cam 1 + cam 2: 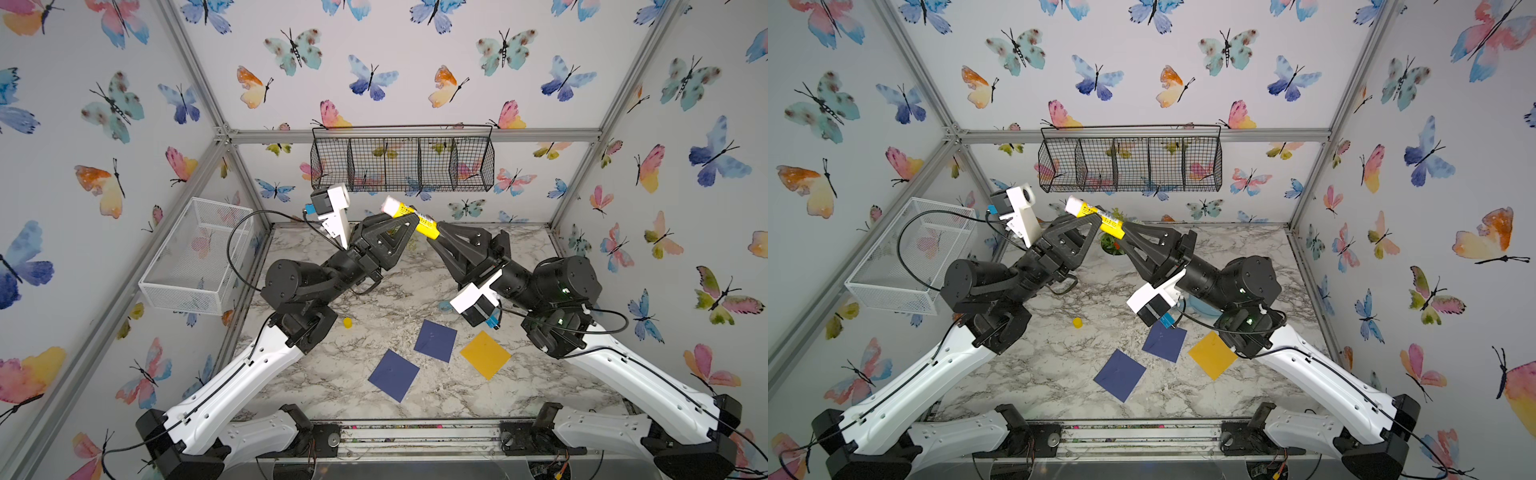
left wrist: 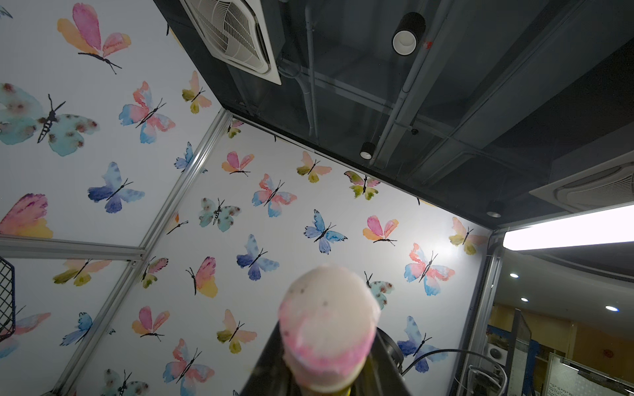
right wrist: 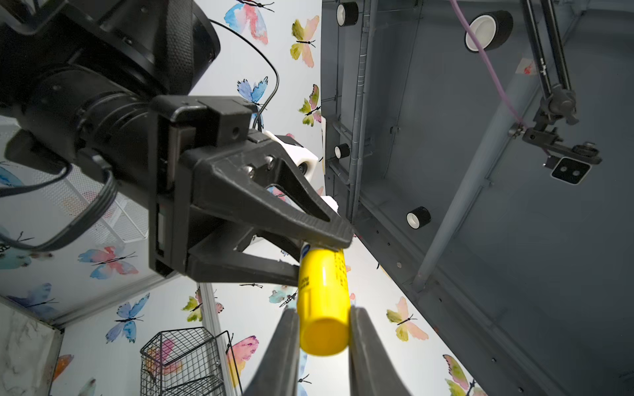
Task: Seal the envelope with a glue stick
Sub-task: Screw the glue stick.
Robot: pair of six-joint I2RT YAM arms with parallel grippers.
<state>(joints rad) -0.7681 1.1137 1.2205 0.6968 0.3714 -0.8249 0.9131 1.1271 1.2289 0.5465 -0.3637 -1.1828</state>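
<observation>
3 square envelopes lie flat on the marble bench (image 1: 332,386) in its near half. The near blue envelope (image 1: 393,375) sits closest to the near edge, about midway along it. The far blue envelope (image 1: 435,340) lies just beyond it, and the yellow envelope (image 1: 485,354) lies just beside that one, toward the right edge. All 3 are turned corner-on to the near edge, close together but not overlapping. A small yellow cap (image 1: 348,322) rests alone on the bench, toward the left edge from the envelopes and near the left arm.

Farther back, the 2 arms meet in the air over the far half of the bench, about midway between the left and right edges. The glue stick (image 1: 426,224) hangs between them, uncapped and tilted. Its whitish tip points up toward the far left corner, and its yellow base points toward the right arm. The left gripper (image 1: 409,216) pinches the tube around its middle. In the right wrist view its 2 fingers press on opposite sides of the yellow body (image 3: 322,291). The right gripper (image 1: 436,230) pinches the base end, with a finger tight against each side. In the left wrist view the tip (image 2: 327,322) looks blurred and smeared with pink.

Under the grippers, near the far edge, a small green plant (image 1: 1111,241) shows in a top view. A white mesh basket (image 1: 195,257) hangs on the left wall and a black wire basket (image 1: 402,164) on the far wall.
</observation>
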